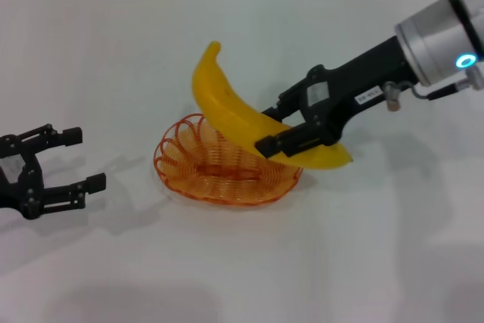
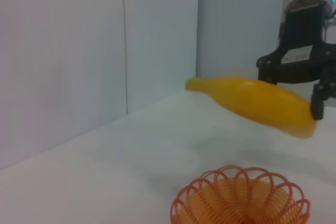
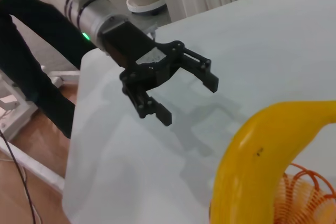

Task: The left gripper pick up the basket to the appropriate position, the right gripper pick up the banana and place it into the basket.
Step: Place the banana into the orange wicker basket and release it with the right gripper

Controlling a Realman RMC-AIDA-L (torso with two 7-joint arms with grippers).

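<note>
The orange wire basket (image 1: 198,164) sits on the white table near the middle. My right gripper (image 1: 281,128) is shut on the yellow banana (image 1: 227,107) and holds it tilted just above the basket, one pointed end up and away. My left gripper (image 1: 82,159) is open and empty, above the table well to the left of the basket. The left wrist view shows the banana (image 2: 262,103) held in the right gripper (image 2: 307,85) over the basket (image 2: 241,200). The right wrist view shows the banana (image 3: 262,156), part of the basket (image 3: 307,198) and the open left gripper (image 3: 186,95).
The white table (image 1: 113,51) stretches all around the basket. A white wall (image 2: 79,51) stands behind the table. Beyond the table's edge in the right wrist view are a wooden floor (image 3: 31,145) and white equipment.
</note>
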